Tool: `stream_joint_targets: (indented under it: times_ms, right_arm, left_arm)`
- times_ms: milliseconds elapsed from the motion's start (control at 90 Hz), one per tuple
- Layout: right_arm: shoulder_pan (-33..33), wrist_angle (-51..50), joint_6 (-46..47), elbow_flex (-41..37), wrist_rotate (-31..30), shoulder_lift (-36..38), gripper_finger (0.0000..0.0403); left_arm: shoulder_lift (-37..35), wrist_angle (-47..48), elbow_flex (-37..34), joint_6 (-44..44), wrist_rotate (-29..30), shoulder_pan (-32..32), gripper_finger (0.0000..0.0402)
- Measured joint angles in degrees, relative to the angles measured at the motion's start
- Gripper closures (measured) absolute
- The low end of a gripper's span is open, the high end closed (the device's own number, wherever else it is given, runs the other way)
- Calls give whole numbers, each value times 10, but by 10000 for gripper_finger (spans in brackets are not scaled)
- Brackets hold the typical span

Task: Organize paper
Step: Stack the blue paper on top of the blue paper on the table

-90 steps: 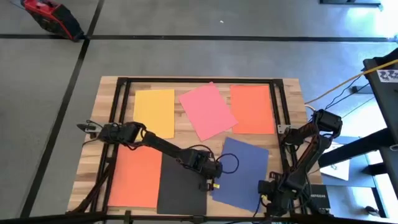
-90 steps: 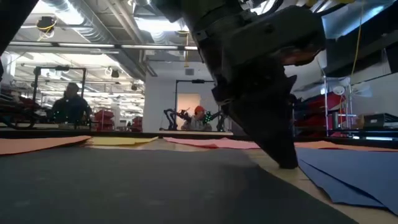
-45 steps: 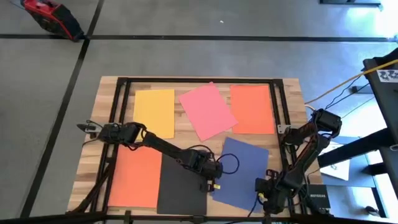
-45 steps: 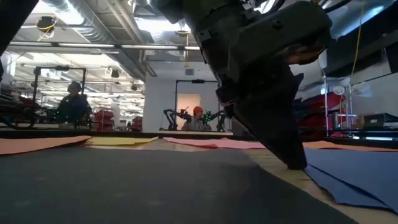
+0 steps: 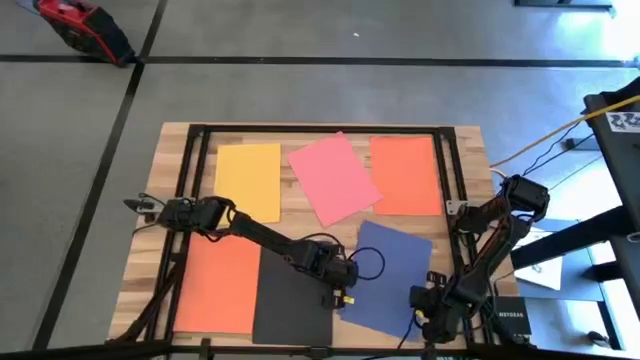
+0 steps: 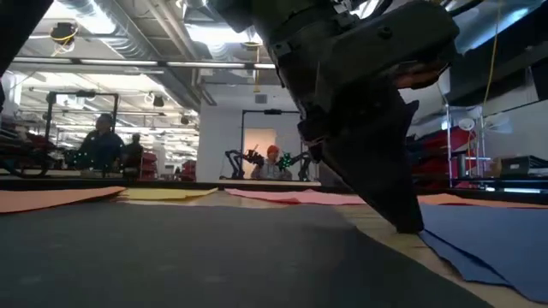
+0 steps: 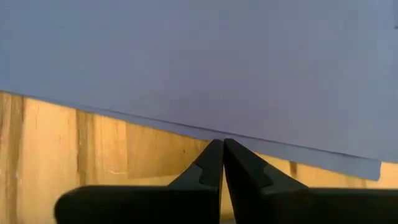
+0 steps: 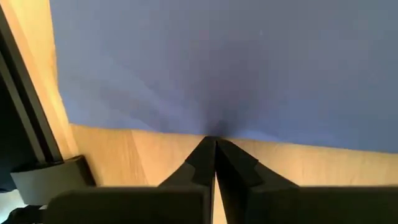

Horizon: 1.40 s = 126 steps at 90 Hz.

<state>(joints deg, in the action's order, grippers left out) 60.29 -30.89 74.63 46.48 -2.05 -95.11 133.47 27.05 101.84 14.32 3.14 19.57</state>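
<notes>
Dark blue sheet (image 5: 385, 275) lies tilted toward the table's (image 5: 470, 140) front right. Left gripper (image 7: 222, 149) clenched, tips at the sheet's left edge; whether paper is pinched, cannot tell. Right gripper (image 8: 215, 144) clenched at the sheet's front right edge. Black sheet (image 5: 290, 305) and orange sheet (image 5: 215, 285) at front left edge. Yellow (image 5: 248, 178), pink (image 5: 335, 177), orange (image 5: 405, 175) along the back.

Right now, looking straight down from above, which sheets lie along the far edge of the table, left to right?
Yellow sheet → pink sheet, tilted → orange sheet.
</notes>
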Motion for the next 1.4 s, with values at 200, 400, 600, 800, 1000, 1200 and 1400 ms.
stream_joint_targets:
  times_ms: [200,400,600,800,1000,1200,1400]
  right_arm:
    - [0,1,0,0,-5,0,403]
    - [-1,5,-1,-1,-10,0,403]
    - [-1,7,-2,-1,-12,0,403]
    - [-1,8,-2,-1,-14,0,403]
    - [-1,10,-2,-1,-18,0,403]
    - [-1,21,-2,-1,-19,0,403]
    - [-1,25,-2,-1,-19,0,403]
  left_arm:
    - [0,-7,0,1,2,4,402]
    - [0,-8,0,-7,2,4,402]
    - [0,-7,0,-15,2,2,402]
    - [-1,-5,0,-25,2,2,402]
    - [-1,-4,0,-25,4,1,402]
    - [-1,-3,0,-29,6,-6,402]
    - [-1,-4,0,-37,7,-11,402]
